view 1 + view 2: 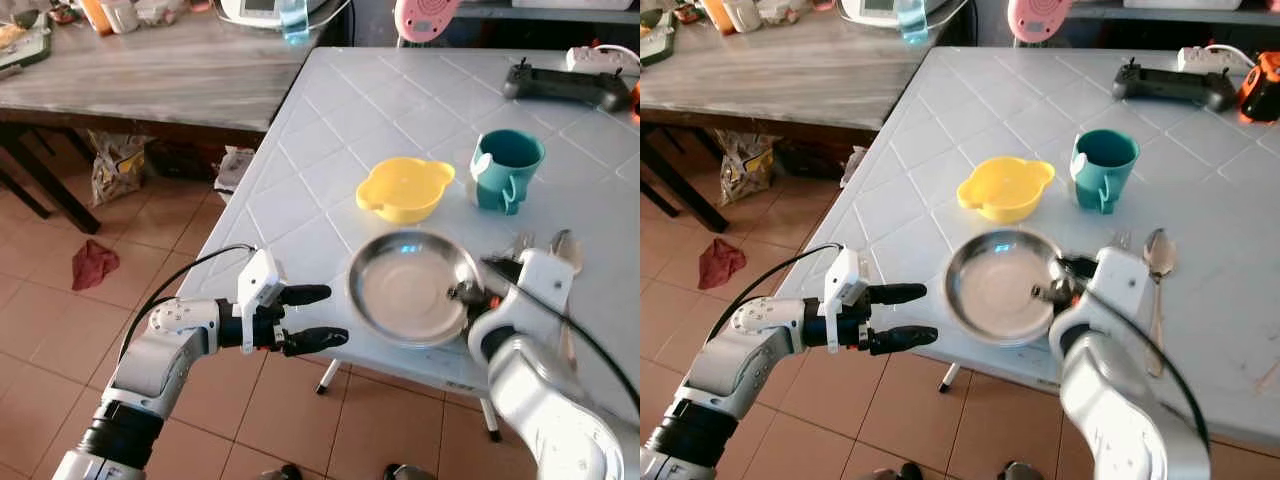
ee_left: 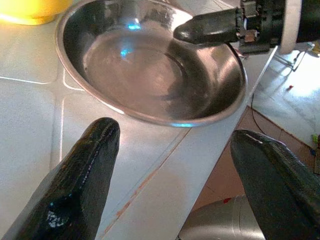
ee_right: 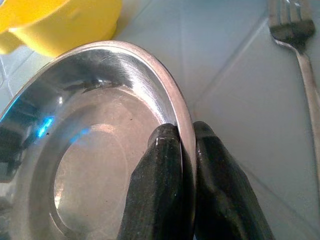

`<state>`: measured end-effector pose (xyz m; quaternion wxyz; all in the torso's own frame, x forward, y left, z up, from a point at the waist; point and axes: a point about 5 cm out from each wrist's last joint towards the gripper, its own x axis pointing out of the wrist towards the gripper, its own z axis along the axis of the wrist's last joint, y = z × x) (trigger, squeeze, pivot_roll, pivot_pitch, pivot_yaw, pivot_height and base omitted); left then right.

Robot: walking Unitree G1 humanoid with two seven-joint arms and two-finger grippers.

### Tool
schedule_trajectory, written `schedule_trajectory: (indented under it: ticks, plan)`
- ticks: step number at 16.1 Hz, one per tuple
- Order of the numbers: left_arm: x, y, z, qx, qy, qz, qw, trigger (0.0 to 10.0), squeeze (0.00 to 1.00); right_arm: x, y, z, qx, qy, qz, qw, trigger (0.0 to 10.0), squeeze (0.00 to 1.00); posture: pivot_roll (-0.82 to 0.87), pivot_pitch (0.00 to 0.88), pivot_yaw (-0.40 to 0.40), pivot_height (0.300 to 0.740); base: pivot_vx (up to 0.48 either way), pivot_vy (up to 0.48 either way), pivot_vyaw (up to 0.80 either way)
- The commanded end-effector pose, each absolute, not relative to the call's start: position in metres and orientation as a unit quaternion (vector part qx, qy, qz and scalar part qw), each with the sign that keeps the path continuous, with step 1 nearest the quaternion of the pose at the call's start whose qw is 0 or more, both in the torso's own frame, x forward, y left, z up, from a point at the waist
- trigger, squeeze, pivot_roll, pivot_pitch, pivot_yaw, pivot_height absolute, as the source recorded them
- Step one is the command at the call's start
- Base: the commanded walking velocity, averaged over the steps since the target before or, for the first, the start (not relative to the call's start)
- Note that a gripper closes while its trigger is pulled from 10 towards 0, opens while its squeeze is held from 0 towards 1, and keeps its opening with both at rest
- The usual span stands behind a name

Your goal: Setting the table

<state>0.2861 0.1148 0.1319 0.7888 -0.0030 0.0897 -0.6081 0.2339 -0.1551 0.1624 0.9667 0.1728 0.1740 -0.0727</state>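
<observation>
A shiny steel plate [image 1: 395, 290] lies near the front edge of the white tiled table [image 1: 330, 140]. My right gripper [image 3: 184, 137] is shut on the plate's right rim, one finger inside and one outside. My left gripper [image 1: 315, 317] is open, held level just off the table's front edge, left of the plate [image 2: 150, 70]. Behind the plate stand a yellow bowl [image 1: 405, 188] and a teal mug [image 1: 506, 168]. A fork [image 3: 295, 45] and a spoon [image 1: 1156, 255] lie to the right of the plate.
A black game controller [image 1: 565, 85] and a power strip [image 1: 600, 57] lie at the table's far right. A wooden table [image 1: 150, 70] with jars stands to the left. A red cloth [image 1: 93, 264] and a bag [image 1: 115, 165] lie on the tiled floor.
</observation>
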Motion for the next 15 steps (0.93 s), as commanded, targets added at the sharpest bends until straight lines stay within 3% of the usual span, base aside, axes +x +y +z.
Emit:
schedule_trajectory:
  ticks: [1, 6, 15]
  plan:
    - [0.286, 0.117, 0.131, 0.005, 0.092, -0.606, 0.79, 10.0, 0.0, 0.223, -0.147, 0.137, 0.174, 0.241, -0.082, 0.951, 0.0, 0.0, -0.08, 0.173, 0.104, 0.74, 0.0, 0.0, 0.0]
    - [0.289, 0.115, 0.134, 0.008, 0.087, -0.611, 0.787, 10.0, 0.0, 0.21, -0.166, 0.15, 0.073, 0.158, -0.118, 0.978, 0.0, 0.0, -0.09, 0.172, 0.116, 0.74, 0.0, 0.0, 0.0]
    - [0.319, 0.11, 0.155, -0.006, 0.005, -0.515, 0.857, 10.0, 0.0, 0.192, -0.192, 0.164, 0.027, 0.023, -0.192, 0.981, 0.0, 0.0, -0.1, 0.162, 0.117, 0.74, 0.0, 0.0, 0.0]
